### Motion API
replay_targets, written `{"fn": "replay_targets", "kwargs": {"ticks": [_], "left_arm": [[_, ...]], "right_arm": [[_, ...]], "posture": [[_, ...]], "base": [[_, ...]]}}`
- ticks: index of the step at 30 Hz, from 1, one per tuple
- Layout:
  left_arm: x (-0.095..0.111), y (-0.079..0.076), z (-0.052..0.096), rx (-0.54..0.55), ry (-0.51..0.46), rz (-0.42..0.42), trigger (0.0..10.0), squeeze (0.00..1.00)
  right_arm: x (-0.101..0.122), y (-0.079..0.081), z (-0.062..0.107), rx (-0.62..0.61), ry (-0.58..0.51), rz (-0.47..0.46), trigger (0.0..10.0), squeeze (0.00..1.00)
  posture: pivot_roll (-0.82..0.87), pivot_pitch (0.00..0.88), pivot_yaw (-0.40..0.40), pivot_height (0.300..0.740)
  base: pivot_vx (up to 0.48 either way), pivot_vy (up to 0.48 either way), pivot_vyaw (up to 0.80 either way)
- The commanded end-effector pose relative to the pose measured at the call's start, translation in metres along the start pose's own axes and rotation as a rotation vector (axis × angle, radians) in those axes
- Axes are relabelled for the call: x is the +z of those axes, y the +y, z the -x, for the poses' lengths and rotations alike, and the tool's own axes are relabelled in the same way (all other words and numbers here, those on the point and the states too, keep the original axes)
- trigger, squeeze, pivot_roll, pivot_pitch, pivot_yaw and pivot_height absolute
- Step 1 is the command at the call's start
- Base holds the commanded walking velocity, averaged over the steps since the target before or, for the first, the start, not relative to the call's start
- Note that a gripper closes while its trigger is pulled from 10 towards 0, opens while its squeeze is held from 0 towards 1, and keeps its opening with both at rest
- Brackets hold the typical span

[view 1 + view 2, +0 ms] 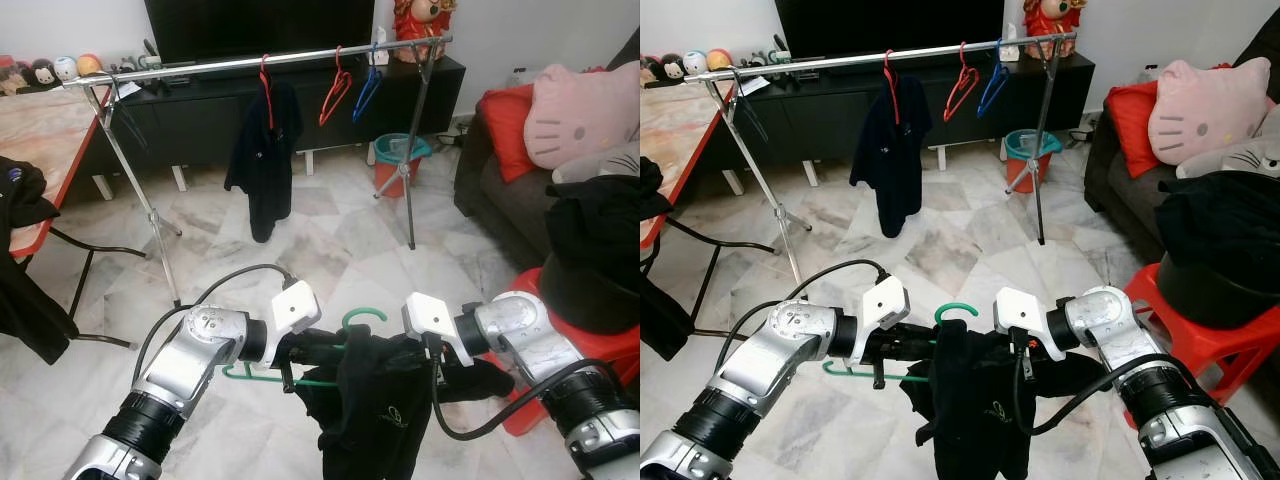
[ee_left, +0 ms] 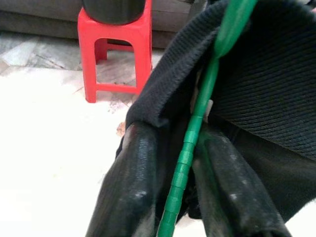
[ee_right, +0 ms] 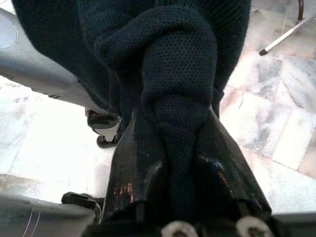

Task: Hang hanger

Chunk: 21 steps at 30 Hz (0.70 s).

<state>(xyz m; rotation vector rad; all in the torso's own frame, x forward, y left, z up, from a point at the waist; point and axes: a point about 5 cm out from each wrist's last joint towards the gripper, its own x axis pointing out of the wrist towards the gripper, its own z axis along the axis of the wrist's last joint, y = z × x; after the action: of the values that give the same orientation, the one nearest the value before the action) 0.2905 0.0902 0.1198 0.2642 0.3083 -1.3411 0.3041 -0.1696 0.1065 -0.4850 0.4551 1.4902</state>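
Overhead, four hangers (image 1: 338, 87), one rail (image 1: 250, 62).

The left gripper (image 2: 190, 148) has its jaws around the thin green hanger (image 2: 197, 128), which runs between the two black fingers (image 2: 133, 182). Dark knit cloth (image 2: 266, 74) drapes over the hanger. A red stool (image 2: 116, 54) stands on the pale marble floor (image 2: 49, 148).

1. The green hanger (image 2: 190, 148) looks like smooth, ribbed plastic.
2. The black garment (image 3: 182, 74) is matt knitted cloth.
3. The rail (image 1: 250, 62) is shiny metal.
4. The stool (image 2: 116, 47) is glossy red plastic.
5. The floor (image 1: 330, 240) is polished marble tile.
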Motion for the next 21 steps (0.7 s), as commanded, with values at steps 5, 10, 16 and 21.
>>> {"fn": "replay_targets", "kwargs": {"ticks": [5, 10, 16, 21], "left_arm": [[0.015, 0.006, 0.006, 0.022, -0.046, -0.060, 10.0, 1.00], [0.011, 0.000, 0.009, -0.044, -0.021, -0.068, 10.0, 1.00], [0.007, 0.002, 0.012, -0.042, 0.011, -0.089, 10.0, 1.00], [0.004, 0.004, 0.016, -0.032, 0.046, -0.108, 10.0, 1.00]], "right_arm": [[0.001, 0.001, -0.004, 0.044, 0.059, 0.050, 0.0, 0.00], [-0.002, 0.001, -0.005, 0.041, 0.080, 0.049, 0.0, 0.00], [-0.006, 0.003, -0.006, 0.044, 0.099, 0.049, 0.0, 0.00], [-0.014, 0.004, -0.004, 0.035, 0.159, 0.049, 0.0, 0.00]], "posture": [[0.09, 0.000, -0.003, 0.740], [0.09, 0.000, -0.006, 0.740], [0.09, 0.000, -0.006, 0.740], [0.09, 0.000, -0.006, 0.740]], "base": [[0.000, 0.000, 0.00], [0.000, 0.000, 0.00], [0.000, 0.000, 0.00], [0.000, 0.000, 0.00]]}}
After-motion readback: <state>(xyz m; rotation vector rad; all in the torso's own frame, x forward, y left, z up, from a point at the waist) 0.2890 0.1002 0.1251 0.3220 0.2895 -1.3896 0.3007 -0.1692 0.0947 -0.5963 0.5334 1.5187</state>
